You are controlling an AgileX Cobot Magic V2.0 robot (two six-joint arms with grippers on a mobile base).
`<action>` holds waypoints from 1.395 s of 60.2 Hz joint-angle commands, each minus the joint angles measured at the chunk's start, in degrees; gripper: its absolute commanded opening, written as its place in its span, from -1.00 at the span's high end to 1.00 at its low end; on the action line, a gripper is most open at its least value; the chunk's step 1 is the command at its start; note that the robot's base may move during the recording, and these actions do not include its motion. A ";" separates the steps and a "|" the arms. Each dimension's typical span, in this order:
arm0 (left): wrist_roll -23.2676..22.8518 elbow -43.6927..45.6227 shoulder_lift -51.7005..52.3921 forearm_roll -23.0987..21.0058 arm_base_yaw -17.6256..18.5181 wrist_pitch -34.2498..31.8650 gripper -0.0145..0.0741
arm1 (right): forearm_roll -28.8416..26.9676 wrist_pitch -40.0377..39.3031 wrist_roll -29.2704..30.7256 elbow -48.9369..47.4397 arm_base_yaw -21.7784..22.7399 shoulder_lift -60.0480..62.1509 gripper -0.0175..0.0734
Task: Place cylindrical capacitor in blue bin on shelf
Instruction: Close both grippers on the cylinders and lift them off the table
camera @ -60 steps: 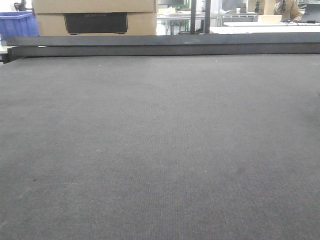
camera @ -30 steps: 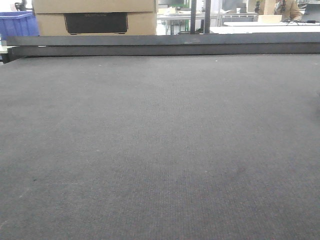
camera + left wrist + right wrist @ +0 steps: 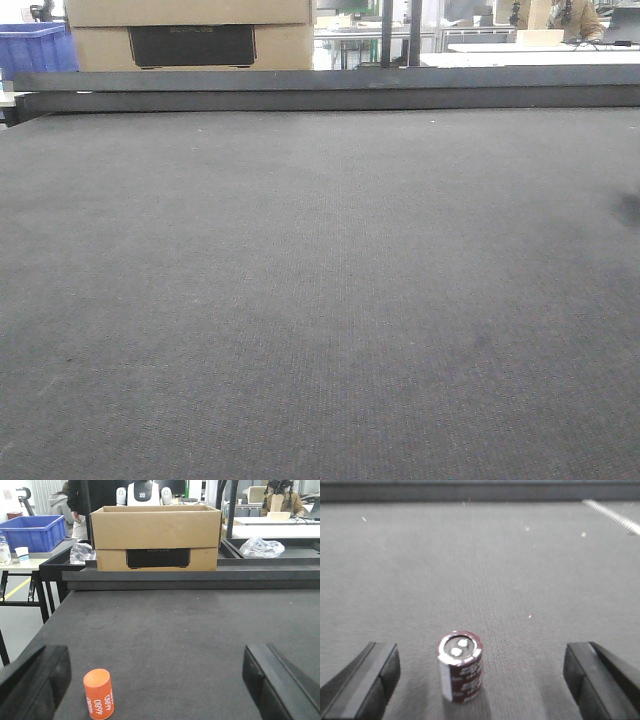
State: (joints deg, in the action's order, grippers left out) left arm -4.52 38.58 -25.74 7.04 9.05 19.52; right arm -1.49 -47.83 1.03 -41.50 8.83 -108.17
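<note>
The cylindrical capacitor (image 3: 461, 672) is dark red with a white stripe and two silver terminals on top. It stands upright on the dark mat between the wide-apart fingers of my open right gripper (image 3: 480, 682), a little left of their middle and touching neither. My left gripper (image 3: 157, 682) is open too, low over the mat. An orange cylinder (image 3: 98, 694) with white digits stands just inside its left finger (image 3: 37, 680). A blue bin (image 3: 35, 531) sits on a side table beyond the mat's left edge. The shelf is out of view.
A cardboard box (image 3: 156, 537) with a dark handle slot stands behind the raised black rail (image 3: 190, 577) at the mat's far edge. The box (image 3: 190, 35) and the blue bin (image 3: 35, 50) also show in the front view. People and tables are far behind.
A small dark shadow has appeared at the right edge of the front view. The mat, the box and the bin have not moved.
</note>
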 commanded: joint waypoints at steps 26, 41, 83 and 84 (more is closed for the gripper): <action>-0.07 0.26 -0.18 0.18 0.27 -0.56 -0.70 | 0.27 -1.05 -0.01 -11.13 0.28 -11.40 -0.62; -0.07 0.26 -0.18 0.18 0.27 -0.56 -0.70 | 0.27 0.86 -0.01 -11.13 0.28 -11.40 0.28; -0.68 -11.23 -9.82 -1.47 -0.48 -11.32 -0.68 | 3.42 21.28 -0.01 -11.13 -0.80 22.27 0.97; -0.68 -11.75 -10.63 -1.77 -0.96 -12.76 -0.68 | 3.42 22.48 -0.01 -11.13 -0.97 23.19 0.97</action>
State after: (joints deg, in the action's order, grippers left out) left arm -4.62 29.59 -32.49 6.46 9.05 14.65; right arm 1.44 -29.61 0.92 -52.45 8.44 -90.36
